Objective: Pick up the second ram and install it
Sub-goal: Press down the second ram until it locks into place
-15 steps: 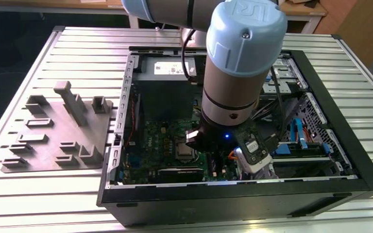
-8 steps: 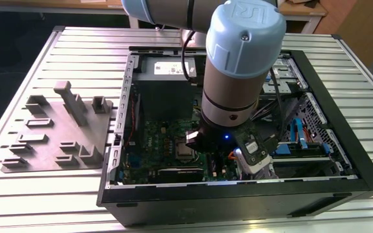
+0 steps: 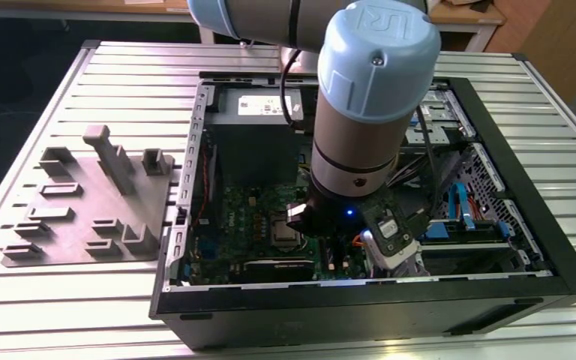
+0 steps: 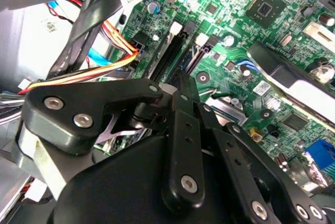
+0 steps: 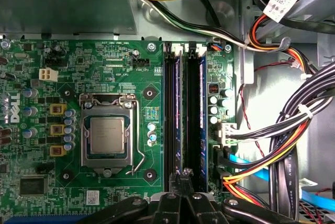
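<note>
While we hang over the long black motherboard slots (image 5: 180,124) | tool (image 5: 181,182) pressed together, apparently to seat slim dark second ram (image 5: 201,119).

Light: bright, even, overhead
Glare: pale sheen on table slats (image 3: 58,300)
Shadow: case interior (image 3: 268,165) dim
Focus: gripper linkage (image 4: 157,145) soft

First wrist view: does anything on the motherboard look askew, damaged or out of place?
Nothing stands out. The two long black slots run straight and parallel, the cables lie beside the motherboard, and the gripper sits over the slots' end.
</note>
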Robot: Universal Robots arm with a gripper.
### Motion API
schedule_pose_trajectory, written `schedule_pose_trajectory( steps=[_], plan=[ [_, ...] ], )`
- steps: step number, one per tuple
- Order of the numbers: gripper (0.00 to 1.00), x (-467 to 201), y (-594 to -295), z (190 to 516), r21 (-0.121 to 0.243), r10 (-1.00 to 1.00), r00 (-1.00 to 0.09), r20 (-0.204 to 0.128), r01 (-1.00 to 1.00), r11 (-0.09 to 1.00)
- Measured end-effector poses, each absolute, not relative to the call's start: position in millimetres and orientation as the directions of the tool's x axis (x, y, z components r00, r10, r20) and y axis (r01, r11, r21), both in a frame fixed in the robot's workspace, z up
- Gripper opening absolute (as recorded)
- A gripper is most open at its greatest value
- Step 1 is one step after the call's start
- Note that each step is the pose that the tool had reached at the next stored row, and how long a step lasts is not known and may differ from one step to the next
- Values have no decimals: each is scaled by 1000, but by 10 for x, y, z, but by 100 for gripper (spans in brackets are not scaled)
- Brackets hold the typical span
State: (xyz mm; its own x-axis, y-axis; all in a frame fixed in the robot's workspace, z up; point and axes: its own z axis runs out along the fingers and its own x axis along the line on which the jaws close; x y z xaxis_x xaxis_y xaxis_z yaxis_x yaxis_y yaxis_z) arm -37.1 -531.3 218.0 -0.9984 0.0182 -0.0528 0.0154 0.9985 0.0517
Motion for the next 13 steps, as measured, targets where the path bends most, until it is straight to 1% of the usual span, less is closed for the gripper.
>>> schedule_pose_trajectory(
  steps=[13],
  plan=[
    [10, -370, -5310, 2194, 55, 18, -998, -54, 15, 998]
  ],
)
